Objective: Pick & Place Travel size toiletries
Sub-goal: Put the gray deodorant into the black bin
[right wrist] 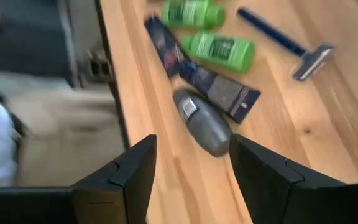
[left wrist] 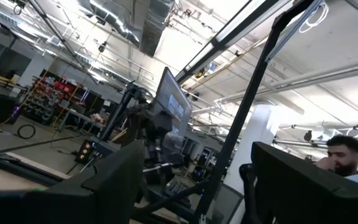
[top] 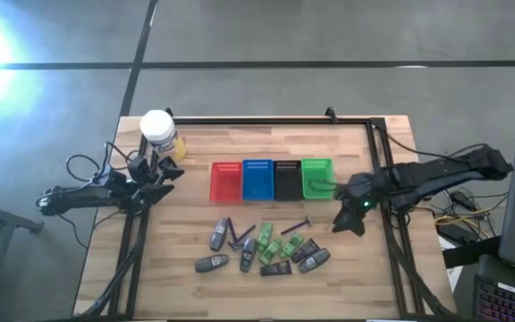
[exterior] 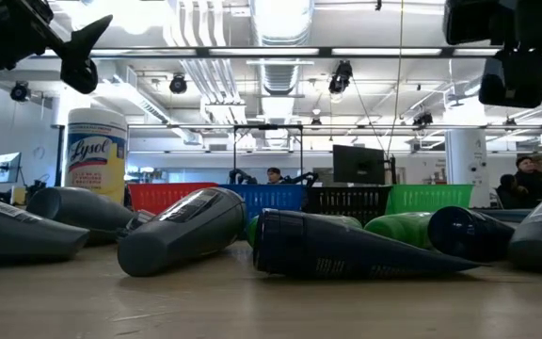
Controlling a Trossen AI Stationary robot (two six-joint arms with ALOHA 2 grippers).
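Note:
The travel size toiletries [top: 262, 249] lie loose on the wooden table near its near edge: grey oval tubes [top: 218, 234], green packets [top: 286, 246], dark flat sachets and thin blue razors [top: 298, 224]. My right gripper [top: 345, 225] hangs open above the table just right of the group. In the right wrist view my right gripper [right wrist: 194, 180] has a grey tube [right wrist: 204, 127] lying on its side ahead of it, untouched, beside a dark sachet [right wrist: 219, 93] and green packets [right wrist: 219, 50]. My left gripper [top: 170, 172] is open in the air beside the yellow jar [top: 159, 134], tilted upward.
Red [top: 226, 181], blue [top: 257, 179], black [top: 287, 179] and green [top: 316, 177] slotted baskets stand in a row beyond the toiletries. The white-capped yellow jar [exterior: 96, 151] stands at the table's far left corner. A black frame runs along the table's edges. People show in the room behind.

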